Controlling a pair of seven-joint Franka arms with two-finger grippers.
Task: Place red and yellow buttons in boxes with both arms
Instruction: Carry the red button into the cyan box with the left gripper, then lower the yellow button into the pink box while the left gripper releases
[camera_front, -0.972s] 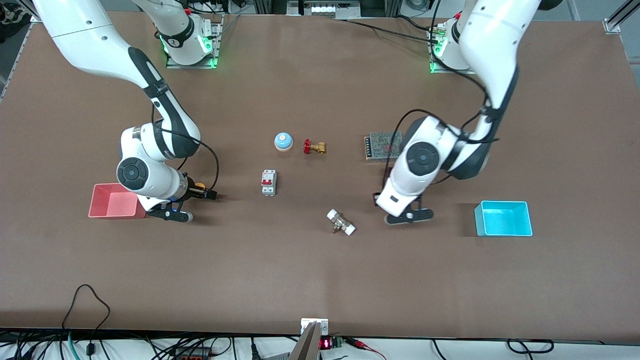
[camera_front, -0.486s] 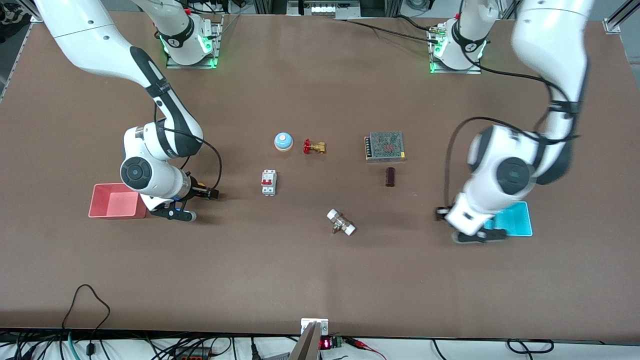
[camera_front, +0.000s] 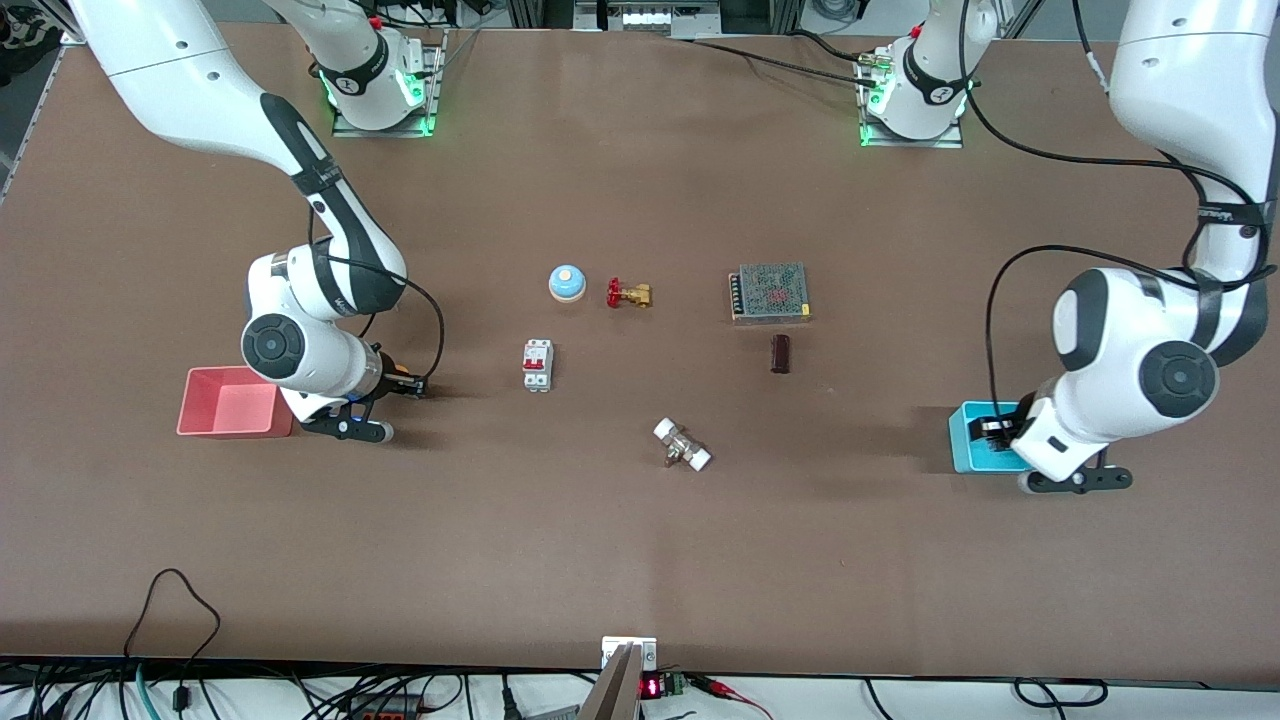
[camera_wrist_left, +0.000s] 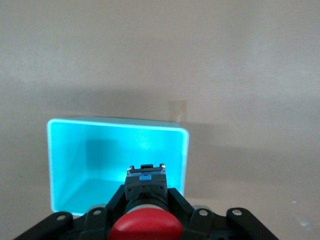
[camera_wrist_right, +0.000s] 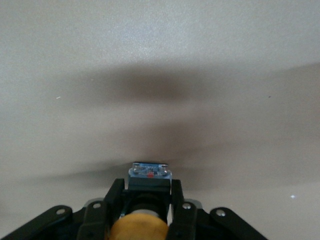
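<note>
Left arm (camera_front: 1170, 90) reaching to its own end of the table, left gripper (camera_wrist_left: 145, 200) over the cyan box (camera_front: 975, 440), jaws pinching the red button (camera_wrist_left: 145, 227), black base pointing out over the box's inside. Right arm (camera_front: 200, 90) bent down at its own end, right gripper (camera_wrist_right: 147, 200) over bare table just beside the pink-red box (camera_front: 225, 402), toward the table's middle, jaws pinching the yellow button (camera_wrist_right: 139, 227). Near the middle: grey metal unit (camera_front: 769, 291), white breaker (camera_front: 538, 364), blue bell (camera_front: 567, 283), brass valve (camera_front: 628, 293).
</note>
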